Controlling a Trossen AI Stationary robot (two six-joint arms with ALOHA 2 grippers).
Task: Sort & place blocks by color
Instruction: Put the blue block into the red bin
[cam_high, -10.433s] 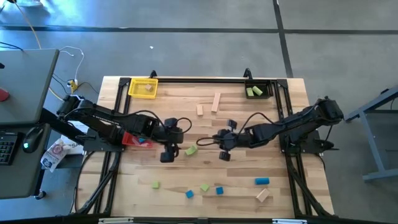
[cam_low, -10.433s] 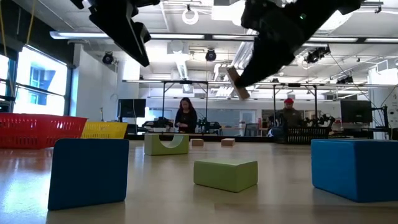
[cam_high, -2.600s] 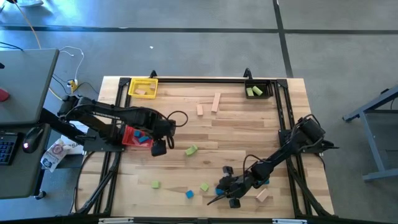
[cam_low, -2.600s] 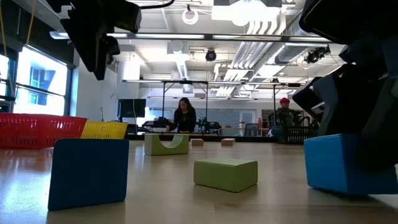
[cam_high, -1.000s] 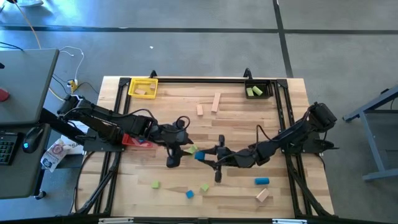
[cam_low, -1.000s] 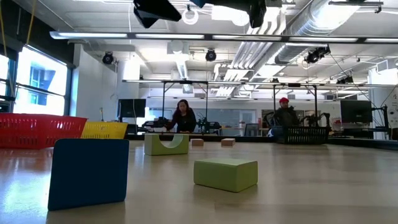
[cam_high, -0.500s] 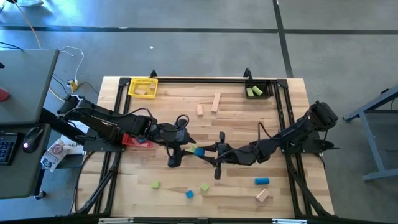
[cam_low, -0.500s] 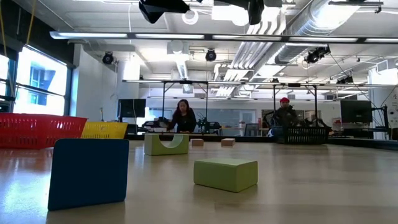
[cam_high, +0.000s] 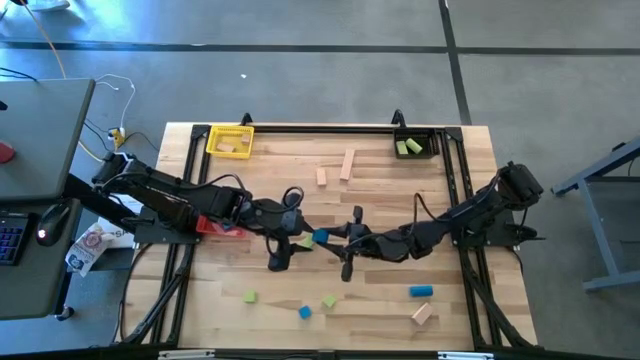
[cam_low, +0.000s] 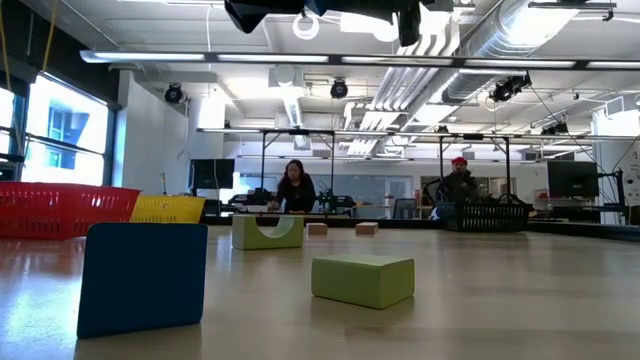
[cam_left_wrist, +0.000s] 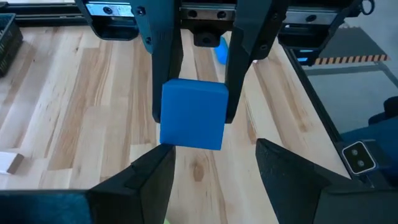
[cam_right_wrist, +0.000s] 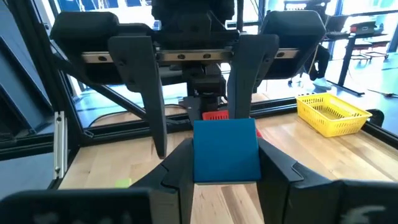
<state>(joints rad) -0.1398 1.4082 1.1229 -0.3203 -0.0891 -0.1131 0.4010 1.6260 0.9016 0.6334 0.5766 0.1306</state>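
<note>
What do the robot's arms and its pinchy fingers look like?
Both arms are dark, almost black, built of jointed links with thin black cables looping beside them. The left gripper and right gripper each end in two flat, black fingers. Up close, the left gripper's fingers hang from a silvery metal rail with small screws, and the right gripper's fingers show the same rail.

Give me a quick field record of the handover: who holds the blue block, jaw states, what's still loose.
held item: blue block, above mid-table
right gripper: jaws shut on the block
left gripper: jaws open, either side of the block
red bin: beside left arm
loose near front edge: green blocks, small blue cube, tan block
</note>
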